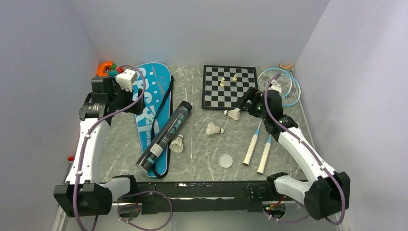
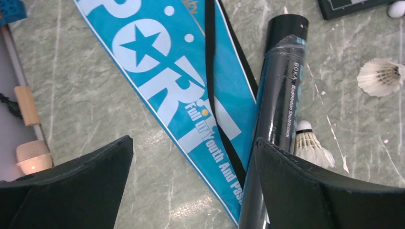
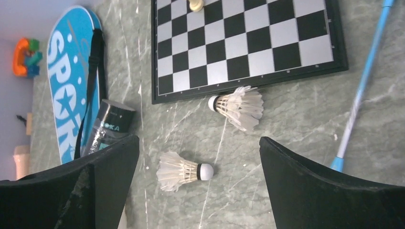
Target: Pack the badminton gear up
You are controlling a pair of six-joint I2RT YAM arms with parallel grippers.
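Lying flat on the left of the table is the blue bag. The long black tube rests slanted on its right edge. One shuttlecock sits just beside the tube, a second shuttlecock is in the middle, and a third shuttlecock is right by the chessboard. The two rackets lie side by side on the right. The left gripper hangs over the bag and tube, fingers wide apart, holding nothing. The right gripper hangs over two shuttlecocks, also wide apart and empty.
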